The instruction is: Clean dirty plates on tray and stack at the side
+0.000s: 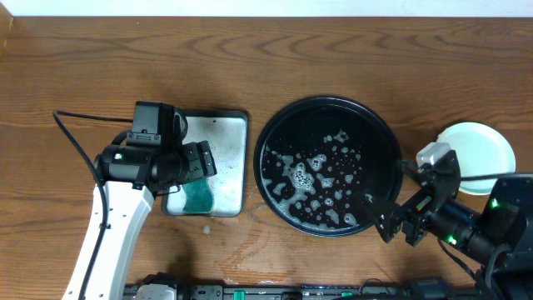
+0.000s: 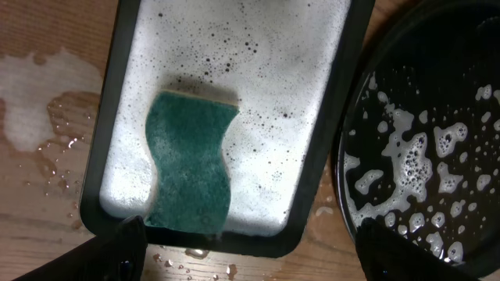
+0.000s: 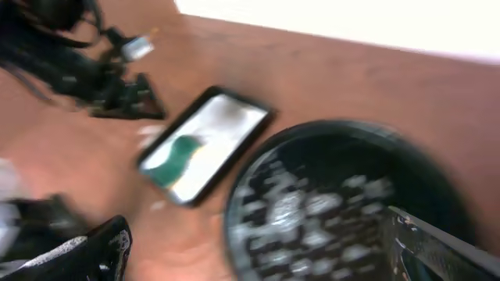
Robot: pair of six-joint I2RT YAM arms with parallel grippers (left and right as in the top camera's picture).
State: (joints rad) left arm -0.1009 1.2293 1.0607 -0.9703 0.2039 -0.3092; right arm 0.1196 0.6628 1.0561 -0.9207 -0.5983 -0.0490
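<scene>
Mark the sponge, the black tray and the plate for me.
sponge (image 2: pixel 191 160), left wrist view, middle of green face.
tray (image 1: pixel 372 137), overhead view, bare floor.
plate (image 1: pixel 481 150), overhead view, pale centre.

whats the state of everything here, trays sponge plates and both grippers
round tray: no plates on it, wet, patches of suds
small tray: soapy, holds the sponge
sponge: lying flat, green side up
plates: off the round tray, to its right; top one shows no smears; count cannot be told
left gripper: open, above the sponge
right gripper: open, empty, by the round tray's edge
table: wet patch beside the small tray
</scene>
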